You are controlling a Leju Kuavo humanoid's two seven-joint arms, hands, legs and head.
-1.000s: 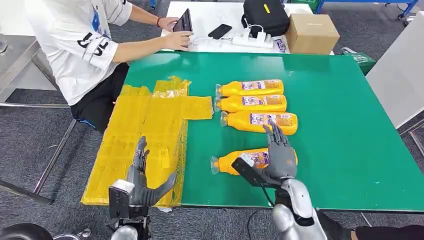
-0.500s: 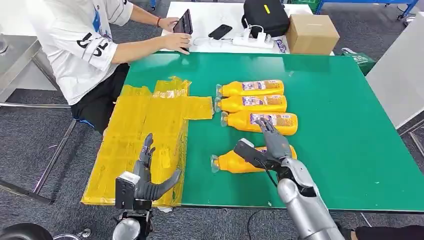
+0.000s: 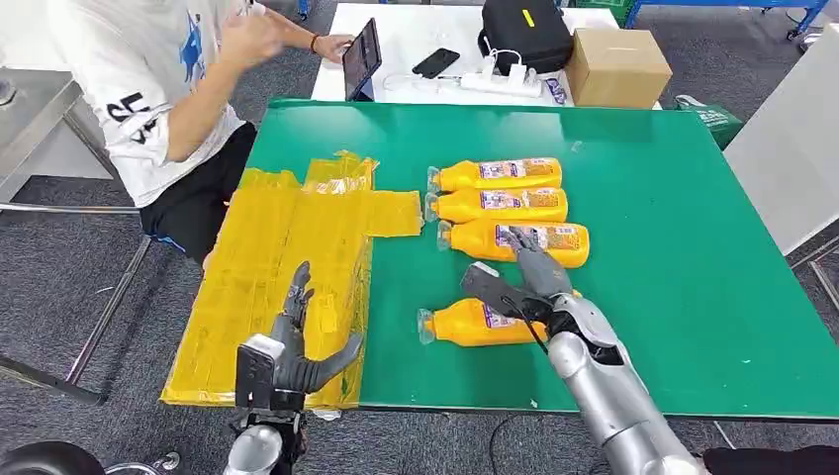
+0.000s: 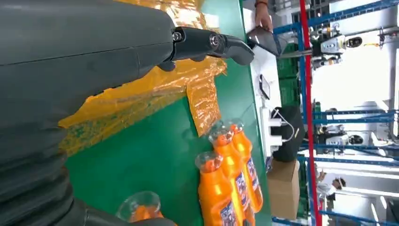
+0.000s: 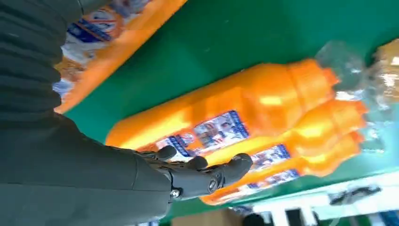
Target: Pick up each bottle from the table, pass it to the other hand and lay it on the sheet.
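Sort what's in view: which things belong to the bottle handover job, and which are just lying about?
Job:
- near bottle under the right robot hand
- three bottles in a row
- yellow sheet
- left robot hand, open

Lying about:
- tablet
- phone
- power strip
- black bag
- cardboard box

Looks like a robotics lab or test floor, not anyone's home. Grey carpet [image 3: 59, 277], a green table [image 3: 683, 247], and behind it a white desk [image 3: 416, 35] with a power strip [image 3: 500, 79], phone [image 3: 435, 61], black bag [image 3: 524, 32] and cardboard box [image 3: 615, 64]. Blue racks [image 4: 348, 117] with other robots [image 4: 329, 44] parked beside them stand farther back.
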